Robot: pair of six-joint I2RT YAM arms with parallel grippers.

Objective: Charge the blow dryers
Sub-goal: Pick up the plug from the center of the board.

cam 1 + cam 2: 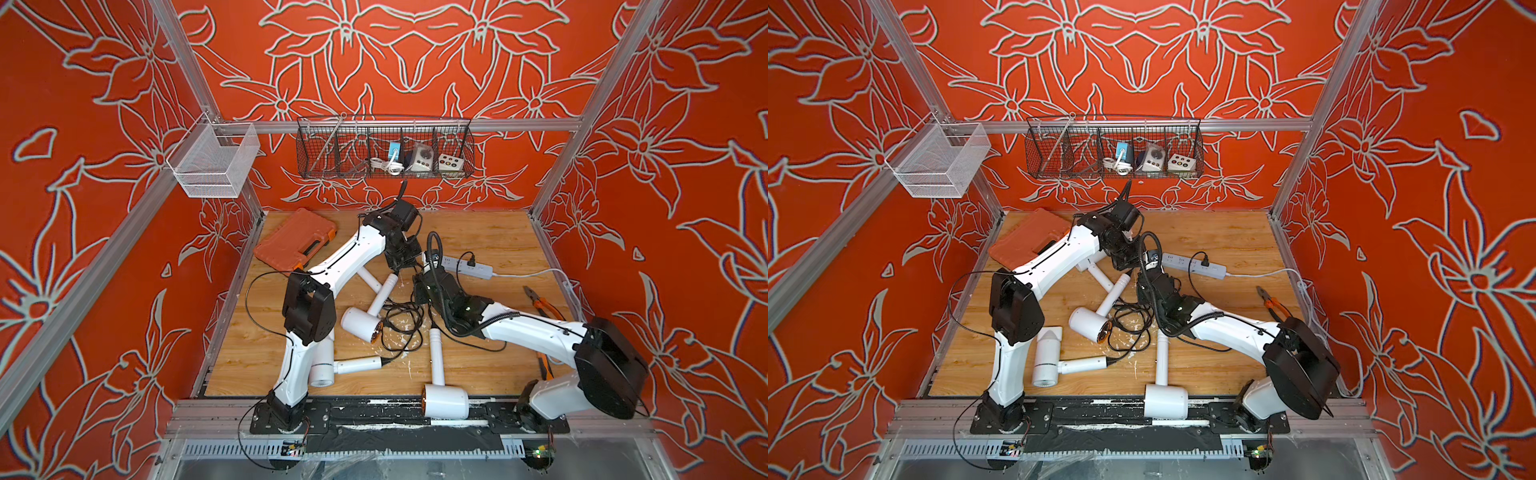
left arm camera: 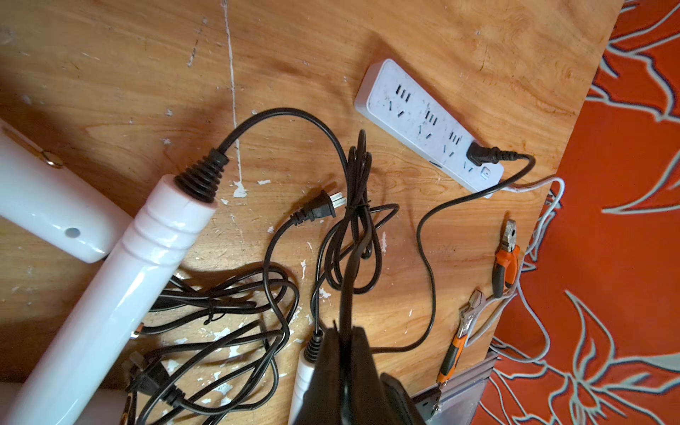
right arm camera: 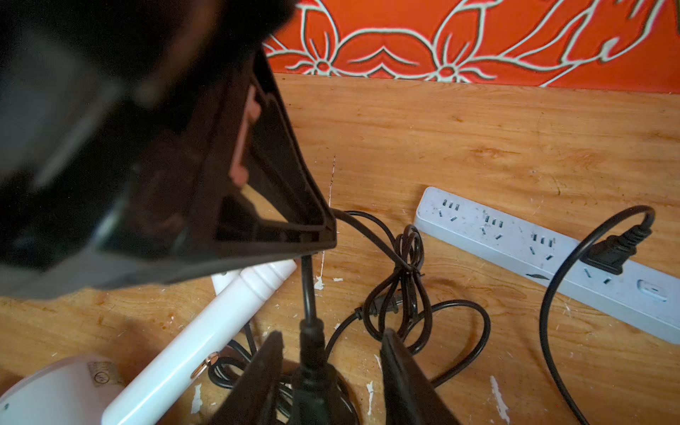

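The four dryers [image 1: 360,323] lie spread over the middle, left and front of the counter [image 1: 490,232] with their cords tangled between them. The strip [image 1: 465,267] sits just beyond, one plug [image 2: 482,156] already seated at its switch end. The left claw [image 2: 346,331] is clamped fully on a cord [image 3: 307,287], which is held up off the wood. The right claw [image 3: 331,335] stands part-way apart astride that same cord and grips nothing. A thicker black piece lies between its jaws, but whether it is plug or strain relief cannot be told. A loose plug [image 2: 323,206] rests beside a tied bundle [image 2: 362,206]. The cord is best held taut by the left claw while the right is closed squarely on a plug body — not the thin wire — so the blades can be lined up with a free socket and pressed straight in. The strip looks light and may slide.
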